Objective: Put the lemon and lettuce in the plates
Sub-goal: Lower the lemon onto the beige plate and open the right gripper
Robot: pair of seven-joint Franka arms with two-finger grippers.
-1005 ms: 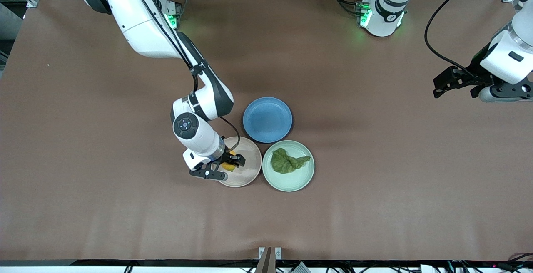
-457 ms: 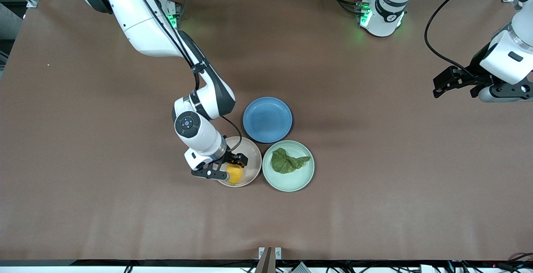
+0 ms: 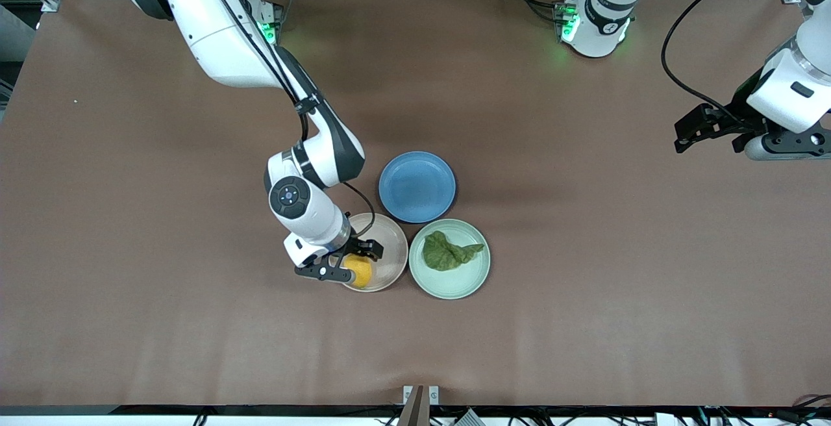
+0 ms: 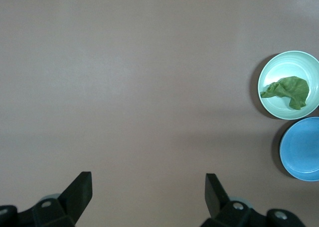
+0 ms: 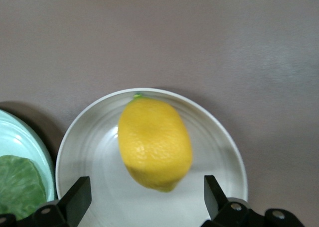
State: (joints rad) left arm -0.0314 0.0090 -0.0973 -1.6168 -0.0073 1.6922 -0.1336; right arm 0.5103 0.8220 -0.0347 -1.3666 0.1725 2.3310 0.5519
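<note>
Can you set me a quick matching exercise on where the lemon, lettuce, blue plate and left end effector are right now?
Things:
1. lemon
2. lettuce
3. blue plate
4. left end effector

Places or states:
A. holds nothing
B. in the mint green plate
C. open, waiting over bare table at the left arm's end
D. in the beige-pink plate, under the open right end effector

Pairs: 1-D, 2-B, 3-A, 4-C
</note>
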